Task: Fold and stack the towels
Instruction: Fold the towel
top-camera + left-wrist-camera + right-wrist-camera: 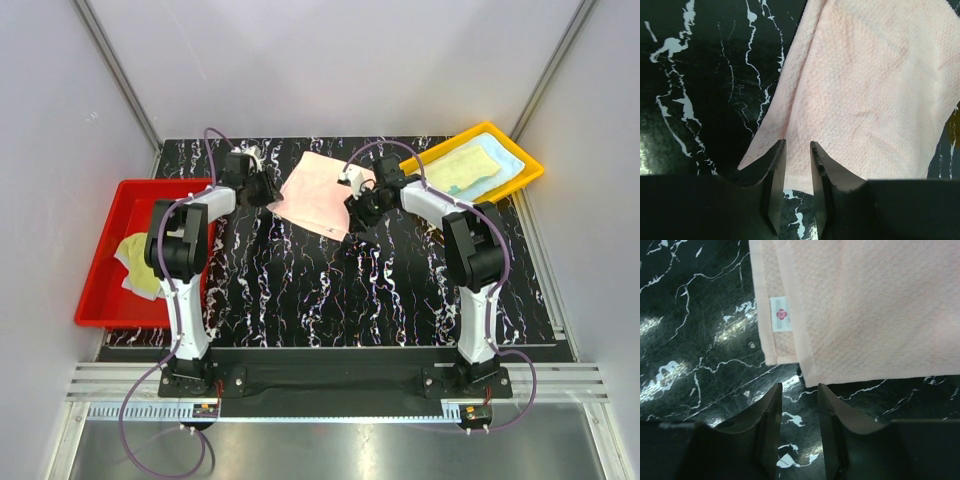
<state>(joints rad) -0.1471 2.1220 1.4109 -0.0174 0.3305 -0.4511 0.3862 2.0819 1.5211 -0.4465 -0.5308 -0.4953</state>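
A peach-pink towel lies folded on the black marble table, between my two grippers. My left gripper is at its left edge. In the left wrist view the jaws stand parted over the towel's near edge, gripping nothing. My right gripper is at the towel's right corner. Its jaws are open just short of the towel's doubled edge, which carries a small white label. A yellow-green towel lies crumpled in the red tray.
A yellow tray at the back right holds a folded yellow-green towel on top of a light blue one. White walls with metal rails close in the table on three sides.
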